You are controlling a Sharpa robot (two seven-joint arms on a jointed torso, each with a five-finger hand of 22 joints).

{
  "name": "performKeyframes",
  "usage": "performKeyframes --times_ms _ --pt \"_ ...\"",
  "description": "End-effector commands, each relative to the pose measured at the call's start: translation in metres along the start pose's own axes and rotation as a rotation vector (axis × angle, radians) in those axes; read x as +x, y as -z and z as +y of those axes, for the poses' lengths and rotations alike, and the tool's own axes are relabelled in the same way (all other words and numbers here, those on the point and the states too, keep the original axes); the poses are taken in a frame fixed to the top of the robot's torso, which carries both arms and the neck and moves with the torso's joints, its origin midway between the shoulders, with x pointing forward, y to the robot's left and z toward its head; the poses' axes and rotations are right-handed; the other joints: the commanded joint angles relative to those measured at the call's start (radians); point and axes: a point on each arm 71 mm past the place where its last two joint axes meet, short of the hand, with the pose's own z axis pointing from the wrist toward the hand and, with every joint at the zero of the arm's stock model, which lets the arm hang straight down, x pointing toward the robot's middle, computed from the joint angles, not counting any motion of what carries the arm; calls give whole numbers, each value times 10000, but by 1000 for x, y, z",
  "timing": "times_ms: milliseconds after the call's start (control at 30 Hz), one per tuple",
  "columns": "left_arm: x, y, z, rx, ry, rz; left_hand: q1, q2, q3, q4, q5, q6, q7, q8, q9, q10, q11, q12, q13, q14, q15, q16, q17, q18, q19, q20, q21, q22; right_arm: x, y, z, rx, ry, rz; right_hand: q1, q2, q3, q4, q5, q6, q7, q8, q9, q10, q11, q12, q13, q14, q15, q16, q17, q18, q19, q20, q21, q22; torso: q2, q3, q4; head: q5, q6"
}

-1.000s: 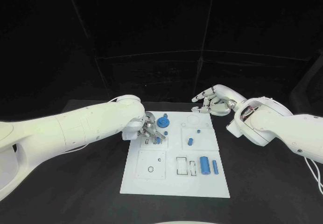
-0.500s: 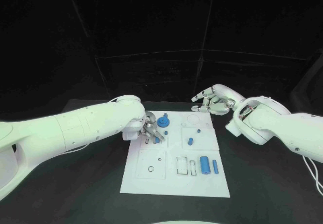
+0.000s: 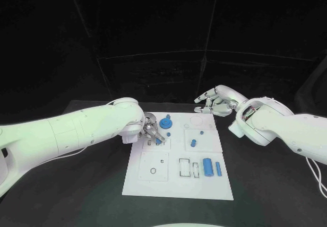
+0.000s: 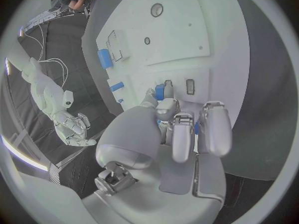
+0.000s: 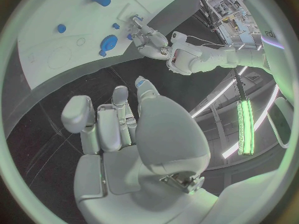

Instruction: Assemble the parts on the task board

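the left hand (image 3: pixel 149 131) pinches a small blue part (image 3: pixel 158 140) over the task board (image 3: pixel 174 189); a tilt could jam it. the right hand (image 3: pixel 217 105) hovers beyond the board, fingers apart, empty

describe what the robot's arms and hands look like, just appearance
Both arms are smooth, glossy white shells with rounded, bulbous segments; the left arm and right arm look alike. Each ends in a silver metallic hand with pale padded fingers: left hand, right hand. Thin white cables trail beside each arm near the table. No markings are readable.
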Motion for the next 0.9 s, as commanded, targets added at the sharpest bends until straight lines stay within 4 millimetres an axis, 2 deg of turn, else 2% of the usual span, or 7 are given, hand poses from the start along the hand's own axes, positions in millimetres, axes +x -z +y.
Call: performKeyframes --times_ms 33,167,300,467,500,633,900 --pt "-2 3 -1 332 445 -620 -283 -73 1671 -1415 42 46 16 -51 36 61 29 -55 30 1054 -22 32 2633 -66 7 1 13 32 -1 -1 0 26 -11 51 107 5 -69 -14 62 -32 -3 54 -12 -65 -10 -47 -18 263 -61 -42 -15 63 -95 0 -26 -20 -10 -2 16 10 4" --pt "0 8 5 429 710 -1008 -553 -223 2138 -1560 54 72 24 -63 84 97 4 -43 55 1054 -11 32 2633 -73 29 1 33 84 -2 -1 -2 82 -14 27 100 3 -77 -5 73 -35 -2 54 -13 -69 -8 -53 -26 264 -61 -44 -15 65 -99 0 -32 -29 -23 8 56 5 -12" --pt "3 10 10 441 844 -1322 -1077 -509 3030 -1758 52 118 10 -66 184 167 13 7 127 1054 -14 32 2633 -87 78 -7 80 192 -3 -1 -4 109 -18 23 98 3 -78 -3 75 -36 -2 54 -13 -69 -8 -54 -28 264 -60 -44 -15 65 -100 0 -33 -31 -44 25 96 14 -43" --pt "9 9 16 366 796 -1659 -1343 -685 3495 -1836 49 125 0 -64 240 180 23 14 140 1054 -31 32 2633 -98 98 1 98 239 -3 0 -5 131 -16 24 89 2 -86 6 81 -38 0 55 -13 -70 -7 -55 -31 264 -60 -47 -17 65 -101 0 -37 -35 -49 7 152 -32 -53" --pt "10 8 17 358 775 -1688 -1558 -827 3872 -1880 45 137 7 -56 290 195 6 20 150 1054 -24 32 2633 -99 104 -4 100 256 -3 0 -5 131 -16 24 89 2 -86 6 81 -38 0 55 -13 -70 -7 -55 -31 264 -60 -47 -17 65 -101 0 -37 -35 -50 4 155 -32 -51" --pt "14 7 18 338 725 -1759 -1602 -857 3950 -1889 45 139 8 -55 301 198 2 21 152 1054 -22 32 2633 -99 105 -5 100 259 -3 -1 -4 86 -17 -3 89 2 -86 6 81 -38 0 55 -13 -70 -7 -55 -31 264 -60 -47 -17 65 -101 0 -37 -35 -48 17 143 -13 -29" --pt "16 6 18 299 656 -1706 -1602 -857 3950 -1889 45 139 8 -55 301 198 2 21 152 1054 -22 32 2633 -99 105 -5 100 259 -4 -1 -4 -1 -21 -63 81 5 -93 17 90 -40 1 57 -14 -61 -6 -42 -22 267 -59 -42 -7 67 -105 0 -44 -46 -30 11 130 -17 -38"
